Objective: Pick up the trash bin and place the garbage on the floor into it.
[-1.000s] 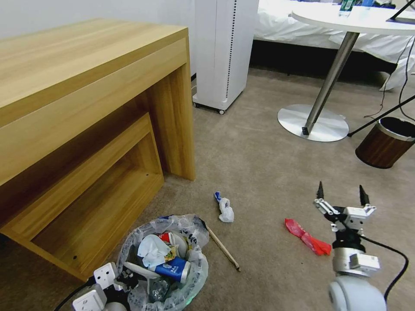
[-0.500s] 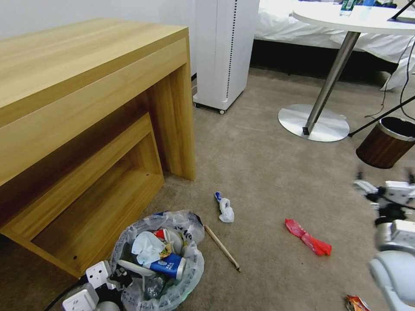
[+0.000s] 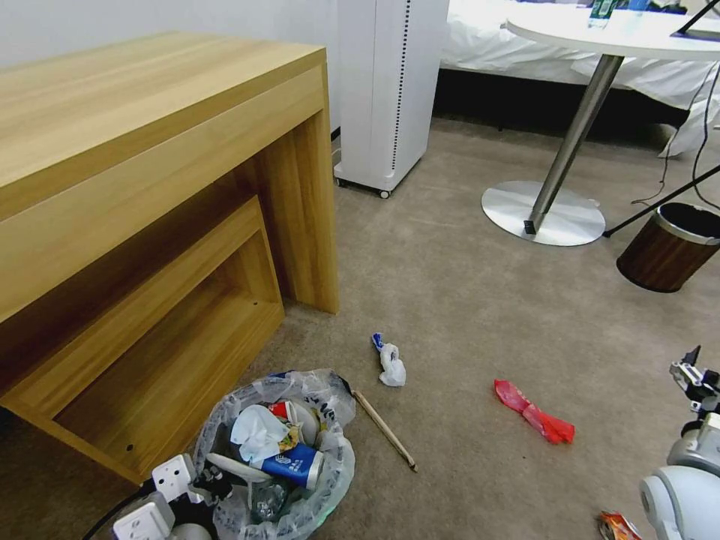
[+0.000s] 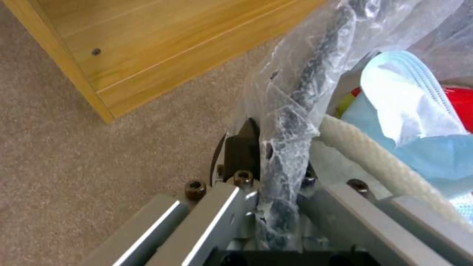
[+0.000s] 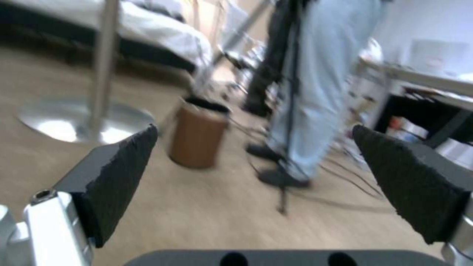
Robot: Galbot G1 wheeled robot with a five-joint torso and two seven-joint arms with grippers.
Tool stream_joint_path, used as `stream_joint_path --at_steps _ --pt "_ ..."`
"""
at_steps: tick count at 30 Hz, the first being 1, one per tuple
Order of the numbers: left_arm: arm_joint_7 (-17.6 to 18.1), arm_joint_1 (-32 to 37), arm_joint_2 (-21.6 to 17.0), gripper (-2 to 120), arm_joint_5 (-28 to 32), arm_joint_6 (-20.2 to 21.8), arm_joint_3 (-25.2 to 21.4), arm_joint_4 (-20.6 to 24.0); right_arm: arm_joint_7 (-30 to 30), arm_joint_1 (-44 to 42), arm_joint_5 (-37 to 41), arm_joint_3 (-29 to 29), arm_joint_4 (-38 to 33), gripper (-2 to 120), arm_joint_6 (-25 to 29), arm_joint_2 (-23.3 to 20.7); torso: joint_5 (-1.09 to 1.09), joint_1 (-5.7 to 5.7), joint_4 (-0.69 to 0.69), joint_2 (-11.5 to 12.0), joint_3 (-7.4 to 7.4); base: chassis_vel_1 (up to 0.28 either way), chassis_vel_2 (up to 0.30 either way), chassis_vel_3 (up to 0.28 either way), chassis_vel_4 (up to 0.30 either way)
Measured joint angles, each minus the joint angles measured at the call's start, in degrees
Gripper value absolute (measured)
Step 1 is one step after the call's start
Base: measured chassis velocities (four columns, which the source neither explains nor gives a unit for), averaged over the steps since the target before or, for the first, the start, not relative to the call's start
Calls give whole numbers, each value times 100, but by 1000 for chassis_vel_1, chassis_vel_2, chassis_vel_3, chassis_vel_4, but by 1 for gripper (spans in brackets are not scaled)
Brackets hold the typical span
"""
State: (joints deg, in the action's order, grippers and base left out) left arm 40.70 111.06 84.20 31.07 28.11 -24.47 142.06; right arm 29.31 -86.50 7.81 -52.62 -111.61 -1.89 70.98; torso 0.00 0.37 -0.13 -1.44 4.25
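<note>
The trash bin (image 3: 330,469), dark with a whitish bag liner, hangs low at the front left beside the wooden desk. It holds a face mask, a red cup, a blue-white carton and a slipper. My left gripper (image 3: 214,480) is shut on its rim, and the left wrist view shows the trash bin rim (image 4: 295,111) and liner clamped in the left gripper (image 4: 278,173). On the carpet lies garbage: a tissue wad (image 3: 391,365), a wooden stick (image 3: 385,430), a red wrapper (image 3: 534,411) and a red-yellow wrapper (image 3: 619,526). My right gripper (image 3: 701,371) stands open and empty at the right edge, the right gripper (image 5: 266,173) facing the room.
The wooden desk (image 3: 150,187) with its low shelf fills the left. A white unit on wheels (image 3: 390,90) stands behind. A round table's base (image 3: 544,214) and a brown wood-grain bin (image 3: 667,247) are at the right. A person's legs (image 5: 315,92) stand beyond the brown wood-grain bin (image 5: 197,136).
My right arm has swung from above the red wrapper out to the right edge. A red-yellow wrapper has come into sight at the bottom right. The bin has barely shifted.
</note>
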Motion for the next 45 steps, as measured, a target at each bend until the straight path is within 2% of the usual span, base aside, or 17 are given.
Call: stream_joint_path --at_steps 3,5,6,9,10,12,13,14,16,17,21,27,31,33,38,41,45 --pt "1 0 13 0 -7 1 5 -5 -390 96 108 107 49 100 389 -94 1 0 0 0 0 0 0 0 0" --pt "8 2 20 0 -11 2 4 -10 -962 206 463 420 69 100 681 -390 1 0 0 0 0 0 0 0 0" --pt "8 2 20 0 -11 2 4 -10 -962 206 463 420 69 100 681 -390 1 0 0 0 0 0 0 0 0" --pt "30 17 21 0 -11 2 -17 -7 -1623 354 1151 1032 113 100 991 -1046 -2 0 0 0 0 0 0 0 0" --pt "30 17 21 0 -11 2 -17 -7 -1623 354 1151 1032 113 100 991 -1046 -2 0 0 0 0 0 0 0 0" --pt "63 14 34 0 2 1 -50 3 -2059 617 1665 1678 264 100 1139 -1583 1 0 2 0 0 0 0 0 0" --pt "63 14 34 0 2 1 -50 3 -2059 617 1665 1678 264 100 1139 -1583 1 0 2 0 0 0 0 0 0" --pt "72 5 52 0 13 1 -78 15 -2365 884 1859 2090 443 100 1250 -1848 0 0 1 0 0 0 0 0 0" --pt "72 -4 66 0 39 0 -109 30 -2579 1194 2052 2528 639 100 1340 -2074 2 1 2 0 1 0 0 0 0" --pt "72 -4 66 0 39 0 -109 30 -2579 1194 2052 2528 639 100 1340 -2074 2 1 2 0 1 0 0 0 0" --pt "70 6 88 0 47 1 -157 35 -2826 1988 2177 3573 1105 100 1322 -2435 1 1 1 0 1 0 0 0 0" --pt "68 -4 103 0 20 14 -142 -19 -2761 2519 2384 4311 1459 100 989 -2492 1 1 0 0 1 0 0 0 0" --pt "68 -17 107 0 -27 18 -124 -82 -2886 2956 2880 5020 1729 100 220 -2491 0 0 1 0 1 0 0 0 0" --pt "68 -17 108 0 -29 18 -123 -84 -2895 2976 2904 5052 1747 100 186 -2486 0 1 0 0 1 0 0 0 0" --pt "66 19 167 0 -152 20 -78 -131 -3297 3434 3242 5887 2408 100 -459 -2165 2 1 1 0 1 0 0 0 0" --pt "54 45 193 0 -215 21 -61 -145 -3525 3664 3174 6244 2865 100 -579 -1898 0 1 1 0 0 0 0 0 0" --pt "47 47 208 0 -245 21 -56 -192 -3471 3855 3086 6544 3173 100 -785 -1659 0 1 1 0 0 0 0 0 0"
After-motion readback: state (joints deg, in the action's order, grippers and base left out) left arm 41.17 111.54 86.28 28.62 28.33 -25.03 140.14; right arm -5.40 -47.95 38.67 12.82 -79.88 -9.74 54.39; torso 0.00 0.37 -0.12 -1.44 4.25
